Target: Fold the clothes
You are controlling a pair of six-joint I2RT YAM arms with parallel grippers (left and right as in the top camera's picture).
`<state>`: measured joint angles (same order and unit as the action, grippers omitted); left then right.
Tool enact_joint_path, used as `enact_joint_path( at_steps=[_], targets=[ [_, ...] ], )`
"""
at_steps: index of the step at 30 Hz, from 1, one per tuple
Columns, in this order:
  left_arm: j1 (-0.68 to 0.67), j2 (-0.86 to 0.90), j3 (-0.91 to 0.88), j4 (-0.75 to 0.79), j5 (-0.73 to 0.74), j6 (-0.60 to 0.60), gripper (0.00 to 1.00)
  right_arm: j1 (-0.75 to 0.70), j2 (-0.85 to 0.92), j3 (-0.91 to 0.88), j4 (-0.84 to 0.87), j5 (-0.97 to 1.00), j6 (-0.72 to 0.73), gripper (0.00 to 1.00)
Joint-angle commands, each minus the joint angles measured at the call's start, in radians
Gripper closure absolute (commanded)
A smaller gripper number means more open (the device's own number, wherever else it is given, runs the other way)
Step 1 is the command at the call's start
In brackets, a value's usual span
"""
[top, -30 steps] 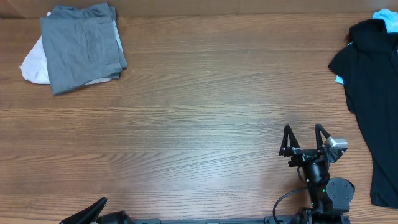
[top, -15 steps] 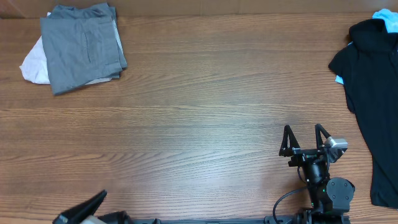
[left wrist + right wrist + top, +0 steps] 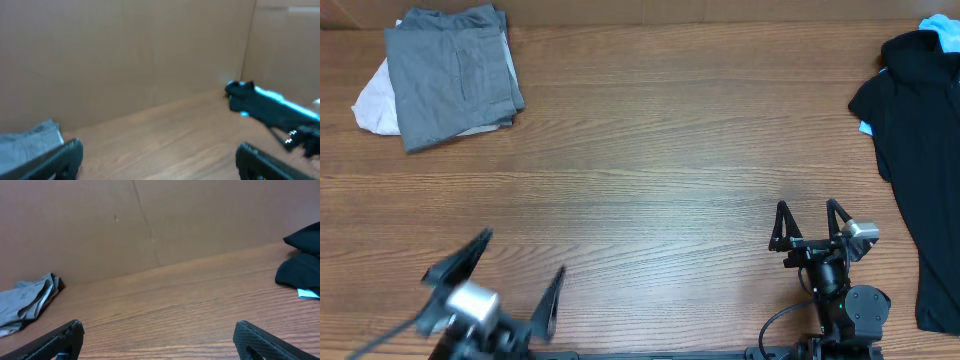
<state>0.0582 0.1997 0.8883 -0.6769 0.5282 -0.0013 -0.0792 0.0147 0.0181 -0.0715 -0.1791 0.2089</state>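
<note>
The grey shorts (image 3: 450, 72) lie folded in a neat stack at the table's far left corner, also seen low at the left in the left wrist view as the grey shorts (image 3: 27, 145) and in the right wrist view as the grey shorts (image 3: 27, 302). My left gripper (image 3: 505, 272) hovers open near the front left edge, far from them, nothing between its fingers. At the front right my right gripper (image 3: 810, 215) stands open and empty, pointing toward the back.
A black shirt (image 3: 915, 150) sprawls along the right edge, with a bit of light blue cloth (image 3: 942, 32) at the far right corner. White fabric (image 3: 375, 100) pokes out beside the grey stack. A brown cardboard wall (image 3: 160, 220) backs the table.
The left arm has swung up from the bottom edge into view, moving forward over the table. The right arm and the clothes have not moved.
</note>
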Motion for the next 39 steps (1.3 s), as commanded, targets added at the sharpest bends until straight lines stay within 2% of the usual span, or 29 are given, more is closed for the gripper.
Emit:
enact_joint_path(
  at_steps=[1,8,13,21,28,39],
  targets=[
    [-0.007,-0.055,-0.216,0.161,-0.051,-0.048,0.00,-0.007,-0.012,-0.010,0.005,0.005,0.000,0.00],
    [-0.022,-0.148,-0.539,0.406,-0.253,-0.230,0.00,-0.007,-0.012,-0.010,0.005,0.005,0.000,0.00],
    [-0.047,-0.195,-0.665,0.471,-0.317,-0.254,0.00,-0.007,-0.012,-0.010,0.005,0.005,0.000,0.00],
    [-0.087,-0.196,-0.771,0.554,-0.431,-0.254,0.00,-0.007,-0.012,-0.010,0.005,0.005,-0.001,0.00],
    [-0.090,-0.196,-0.884,0.665,-0.435,-0.269,0.00,-0.007,-0.012,-0.010,0.005,0.005,0.000,0.00],
    [-0.090,-0.196,-0.884,0.602,-0.480,-0.264,0.00,-0.007,-0.012,-0.010,0.005,0.005,0.000,0.00]
  ],
)
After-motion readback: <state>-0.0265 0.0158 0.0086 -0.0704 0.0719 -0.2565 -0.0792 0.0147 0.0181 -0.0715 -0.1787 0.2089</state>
